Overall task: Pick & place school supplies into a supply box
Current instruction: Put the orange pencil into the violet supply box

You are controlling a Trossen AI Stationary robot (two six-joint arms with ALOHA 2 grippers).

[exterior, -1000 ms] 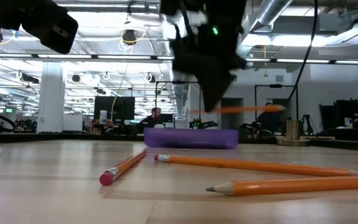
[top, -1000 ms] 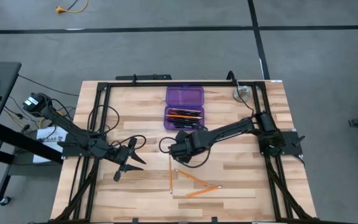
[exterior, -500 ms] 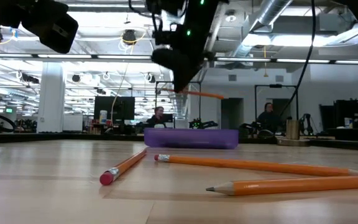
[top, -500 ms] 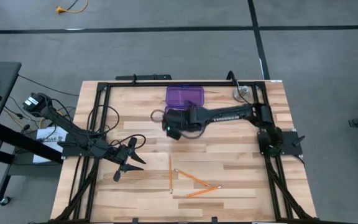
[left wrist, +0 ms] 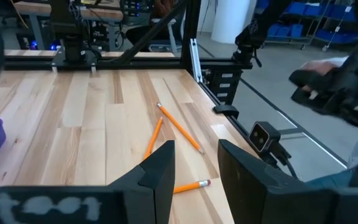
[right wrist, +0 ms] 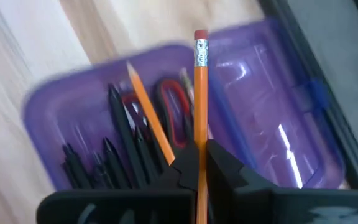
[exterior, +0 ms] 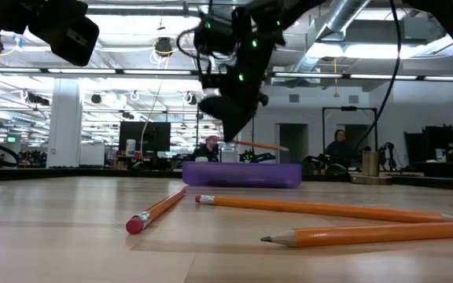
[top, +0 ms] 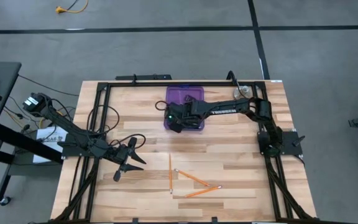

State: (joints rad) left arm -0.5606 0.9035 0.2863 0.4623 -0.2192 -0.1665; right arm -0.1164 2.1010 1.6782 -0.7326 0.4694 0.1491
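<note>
My right gripper (top: 174,122) hangs over the purple supply box (top: 186,95), shut on an orange pencil (exterior: 255,145). In the right wrist view the box (right wrist: 55,112) holds black pens (right wrist: 114,149), another orange pencil (right wrist: 149,118) and red-handled scissors (right wrist: 169,106). Three orange pencils (top: 170,174) (top: 191,178) (top: 202,190) lie flat on the table nearer the front. My left gripper (top: 126,163) waits open at the table's left, above the wood, with nothing between its fingers (left wrist: 160,174). My right gripper pinches the pencil's shaft (right wrist: 200,140) between its two fingers, which slant down from above. The eraser end (right wrist: 200,37) sticks out beyond the fingertips. The pencil is lifted clear and lies nearly level above the open box (exterior: 242,174).
A round silver disc (top: 241,93) lies at the far right corner. Black frame rails (top: 98,124) run along the table's sides and far edge. Bare wood lies between the box and the loose pencils (exterior: 313,207). People sit in the room beyond the table.
My right gripper has swung from the table's middle toward the far edge and now hangs over the box, turning as it went. The pencil stays pinched in it and has turned with it, and its free end has sunk closer to the box.
</note>
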